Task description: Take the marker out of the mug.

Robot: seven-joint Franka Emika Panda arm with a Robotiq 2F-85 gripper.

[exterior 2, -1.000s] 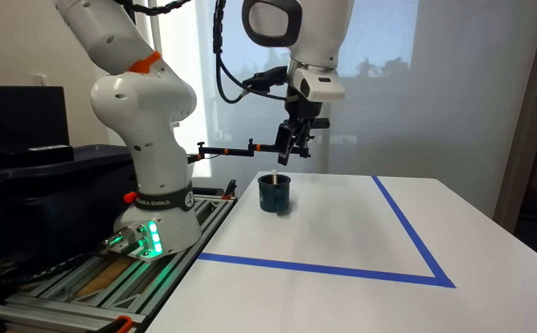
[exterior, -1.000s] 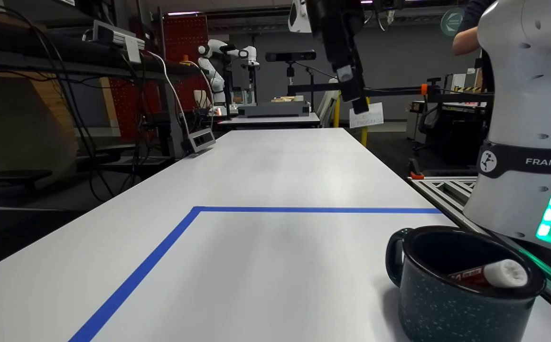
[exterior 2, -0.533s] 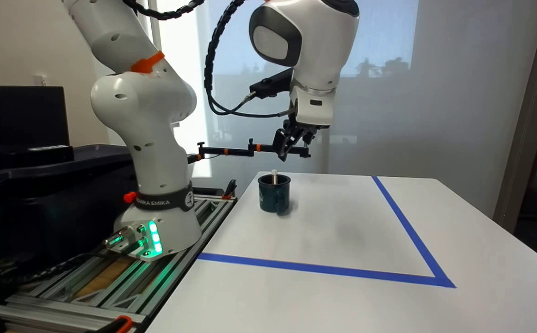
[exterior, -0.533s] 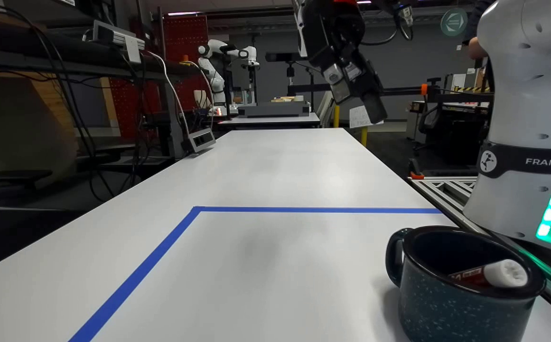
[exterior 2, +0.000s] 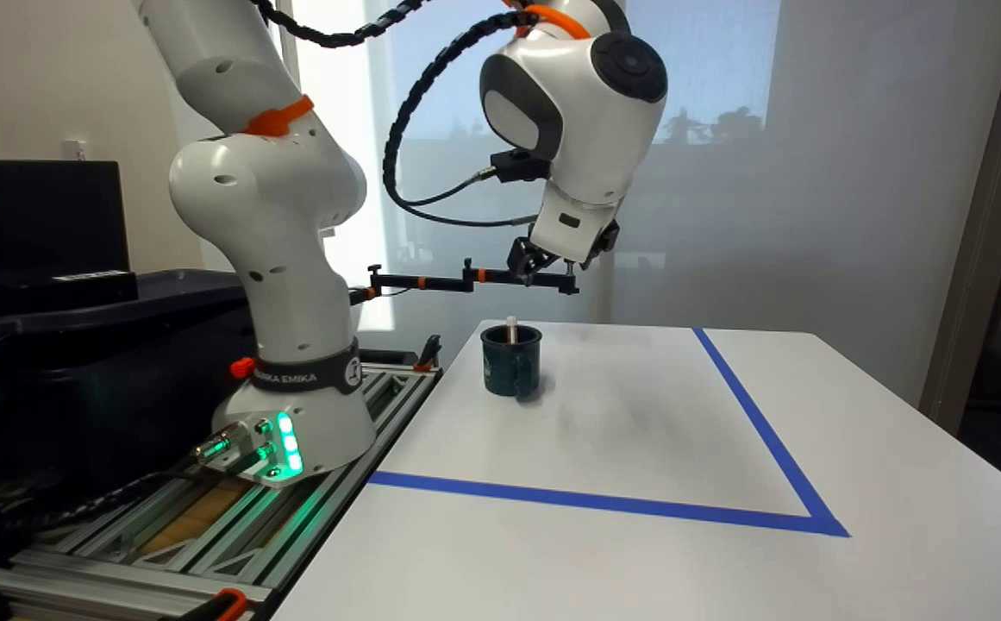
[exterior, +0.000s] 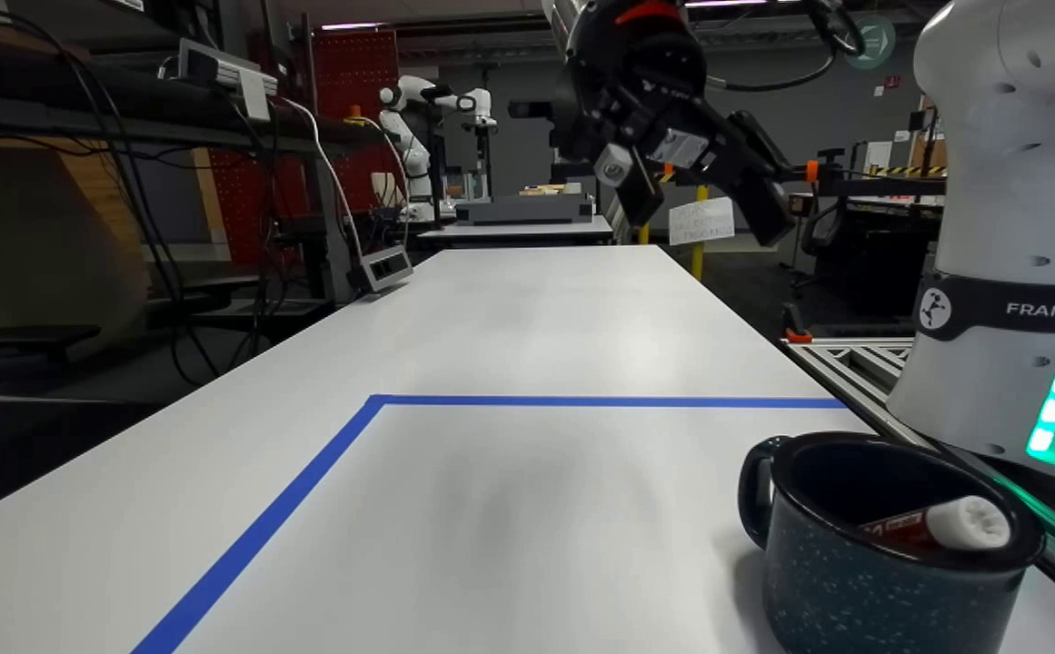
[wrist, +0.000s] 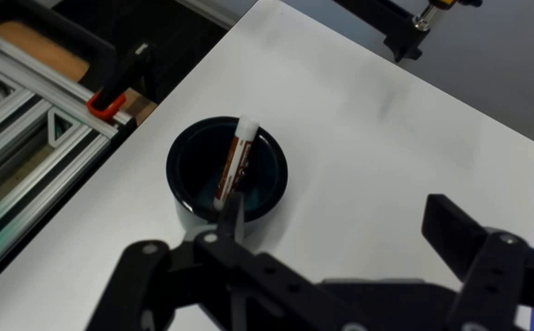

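Observation:
The mug [wrist: 273,177] is dark navy with faint specks. It stands upright on the white table in both exterior views [exterior: 881,595] [exterior 2: 500,371], its handle [exterior: 754,490] on one side. The marker [wrist: 235,163], red with a white end, leans inside it. Its white end rests at the rim and pokes out in both exterior views [exterior: 968,524] [exterior 2: 511,324]. My gripper [wrist: 335,200] is open and empty, its fingers wide apart. In both exterior views [exterior: 707,218] [exterior 2: 529,263] it hangs above the table, higher than the mug. In the wrist view the left fingertip overlaps the mug's near rim.
The white table [exterior 2: 638,431] carries blue tape lines [exterior 2: 603,500]. The aluminium rail frame [wrist: 41,119] with an orange-tipped clamp [wrist: 106,105] runs beside the mug. A black bar [exterior 2: 440,283] stands behind the table. The robot base [exterior 2: 302,423] stands beside the table.
My wrist has turned and tilted, and the gripper has sunk slightly in an exterior view. Its two fingers now show apart where they overlapped before. The mug and marker have not moved.

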